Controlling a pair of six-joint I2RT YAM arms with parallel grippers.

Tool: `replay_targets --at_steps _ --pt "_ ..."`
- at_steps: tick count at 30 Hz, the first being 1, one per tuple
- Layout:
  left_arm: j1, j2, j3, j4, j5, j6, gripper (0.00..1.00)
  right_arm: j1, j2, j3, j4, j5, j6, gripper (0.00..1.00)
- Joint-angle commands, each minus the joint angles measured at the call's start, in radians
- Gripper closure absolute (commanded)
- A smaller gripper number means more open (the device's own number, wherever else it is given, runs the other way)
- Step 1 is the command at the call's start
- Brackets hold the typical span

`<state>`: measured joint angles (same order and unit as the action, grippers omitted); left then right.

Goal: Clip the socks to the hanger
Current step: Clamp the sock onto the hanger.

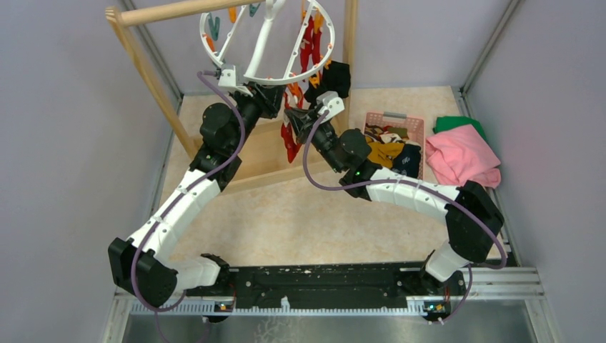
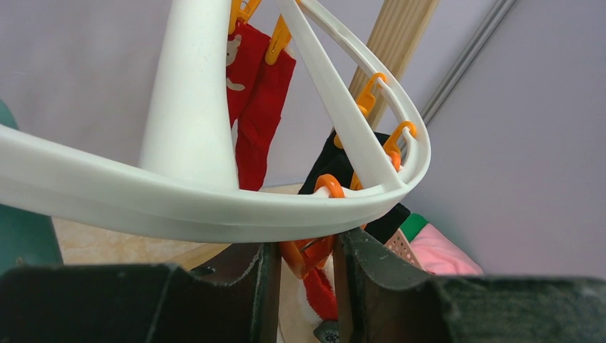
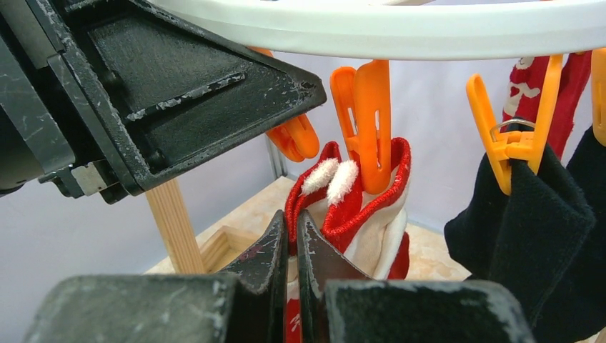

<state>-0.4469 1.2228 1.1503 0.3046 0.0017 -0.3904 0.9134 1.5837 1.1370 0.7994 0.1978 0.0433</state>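
Note:
The white ring hanger (image 1: 286, 77) hangs from the wooden rack, with orange and teal clips. My left gripper (image 2: 306, 264) sits just under the ring (image 2: 214, 207), its fingers closed on an orange clip (image 2: 309, 251). My right gripper (image 3: 293, 229) is shut on the cuff of a red-and-white sock (image 3: 364, 207), held up under the ring. A second orange clip (image 3: 366, 121) reaches into that cuff. Red patterned socks (image 2: 254, 93) and a black sock (image 3: 529, 214) hang clipped. In the top view both grippers meet below the ring's near edge, left (image 1: 268, 96) and right (image 1: 296, 118).
A pink basket (image 1: 389, 118) right of the arms holds a yellow sock (image 1: 386, 151) and dark socks (image 1: 407, 161). Pink cloth (image 1: 461, 157) and green cloth (image 1: 457, 123) lie beside it. The wooden rack's post (image 1: 143, 68) and base frame stand behind the left arm.

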Motion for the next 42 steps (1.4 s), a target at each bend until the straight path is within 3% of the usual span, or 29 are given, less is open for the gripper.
replay_targets --at_steps 1,42 --pt "0.002 0.001 0.036 0.035 -0.026 -0.002 0.94 0.012 -0.048 0.011 0.054 -0.001 -0.014 1.0" --pt "0.002 0.013 0.031 0.033 -0.016 -0.013 0.94 0.012 -0.06 0.032 0.091 -0.051 -0.028 1.0"
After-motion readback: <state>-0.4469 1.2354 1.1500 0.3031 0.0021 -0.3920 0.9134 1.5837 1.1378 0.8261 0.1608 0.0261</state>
